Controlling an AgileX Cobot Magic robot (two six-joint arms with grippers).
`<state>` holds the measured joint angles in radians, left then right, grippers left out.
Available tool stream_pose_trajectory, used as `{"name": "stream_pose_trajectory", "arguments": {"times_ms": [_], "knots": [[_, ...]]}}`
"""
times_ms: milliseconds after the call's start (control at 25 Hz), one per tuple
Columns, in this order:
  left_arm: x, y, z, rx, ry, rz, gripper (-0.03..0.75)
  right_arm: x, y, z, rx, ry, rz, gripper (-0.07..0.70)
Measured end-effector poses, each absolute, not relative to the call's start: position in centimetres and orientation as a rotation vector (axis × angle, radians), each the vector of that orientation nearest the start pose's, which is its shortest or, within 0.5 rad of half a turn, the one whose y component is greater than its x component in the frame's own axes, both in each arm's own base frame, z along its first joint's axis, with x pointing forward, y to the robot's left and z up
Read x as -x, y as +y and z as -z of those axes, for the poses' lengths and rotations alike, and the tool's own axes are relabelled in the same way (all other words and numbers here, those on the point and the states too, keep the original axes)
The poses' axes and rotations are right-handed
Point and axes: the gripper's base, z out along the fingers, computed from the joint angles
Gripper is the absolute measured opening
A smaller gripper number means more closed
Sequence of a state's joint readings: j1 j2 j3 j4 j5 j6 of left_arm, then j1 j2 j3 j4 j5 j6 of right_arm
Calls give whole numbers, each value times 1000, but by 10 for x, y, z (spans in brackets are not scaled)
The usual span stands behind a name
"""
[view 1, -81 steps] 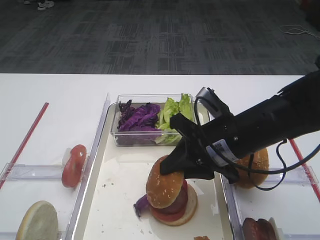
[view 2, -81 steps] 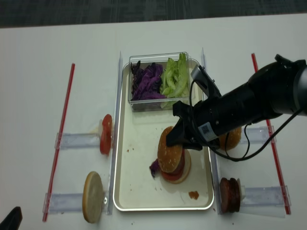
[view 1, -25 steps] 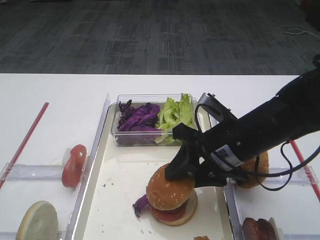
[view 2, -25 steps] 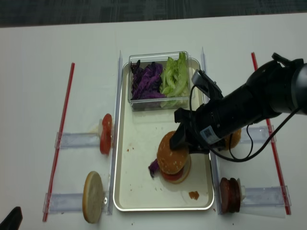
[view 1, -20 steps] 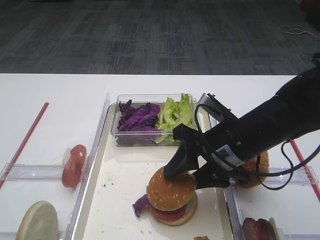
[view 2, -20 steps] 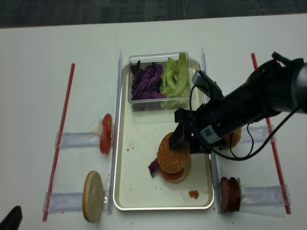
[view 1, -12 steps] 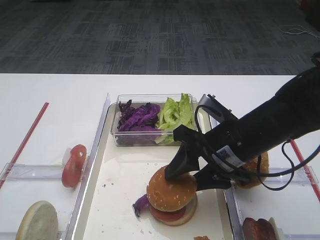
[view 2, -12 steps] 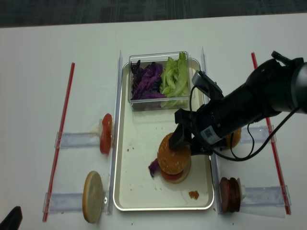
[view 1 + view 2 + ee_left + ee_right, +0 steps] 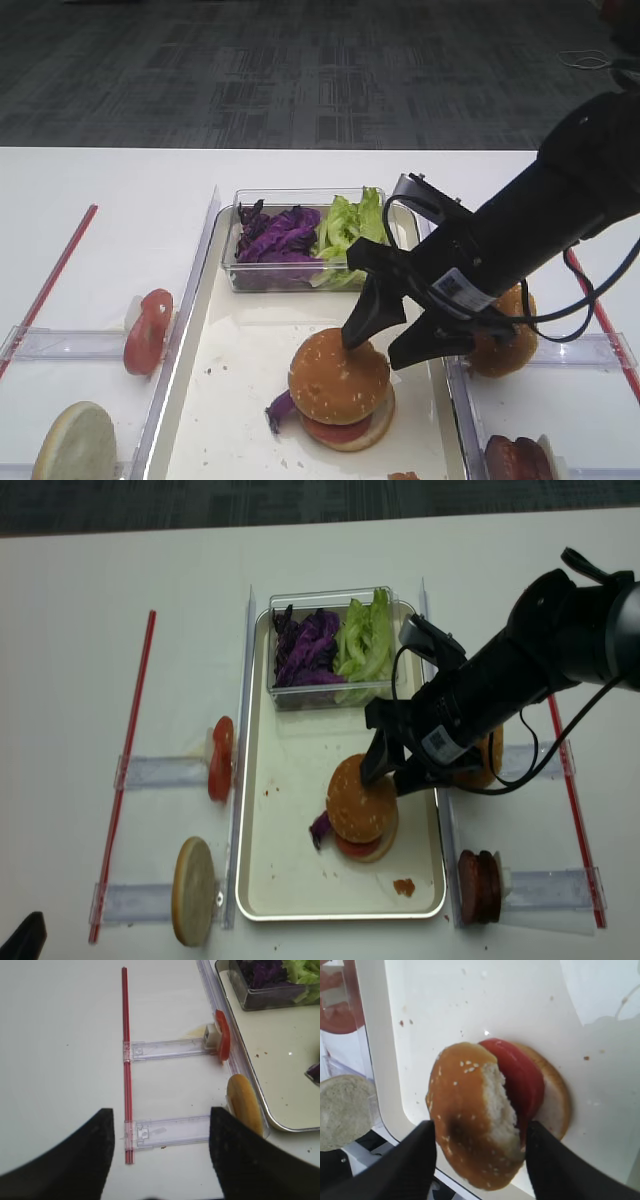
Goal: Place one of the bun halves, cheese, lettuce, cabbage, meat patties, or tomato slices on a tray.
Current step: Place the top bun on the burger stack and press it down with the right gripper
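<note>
Two sesame bun halves, one topping burger on tray; right gripper jaws spread, empty; left jaws' state unclear

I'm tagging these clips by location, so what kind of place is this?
Probably a robotics lab staged as a burger-assembly station: a white table on grey office carpet, ingredient holders marked off by red strips, and a tray holding a stacked burger.

Red strips, clear holders, clear tub, perhaps sauce smear.
</note>
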<state>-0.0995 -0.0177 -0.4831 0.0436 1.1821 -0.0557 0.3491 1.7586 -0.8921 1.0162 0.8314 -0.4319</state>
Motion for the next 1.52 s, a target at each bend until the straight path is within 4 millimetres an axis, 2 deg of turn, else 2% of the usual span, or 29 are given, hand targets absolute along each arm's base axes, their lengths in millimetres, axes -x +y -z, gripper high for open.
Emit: {"name": "stream_pose_trajectory", "arguments": {"times_ms": [640,1200,1520], "knots": [[11,5,-263,-42,2164,36,397,-272,155,-174,108,3016,-999,421],[11,5,-263,-42,2164,36,397,-289,150,-216,136,3096,-762,421],[11,5,-263,-42,2164,36,397,-298,140,-244,145,3151,-521,421]]}}
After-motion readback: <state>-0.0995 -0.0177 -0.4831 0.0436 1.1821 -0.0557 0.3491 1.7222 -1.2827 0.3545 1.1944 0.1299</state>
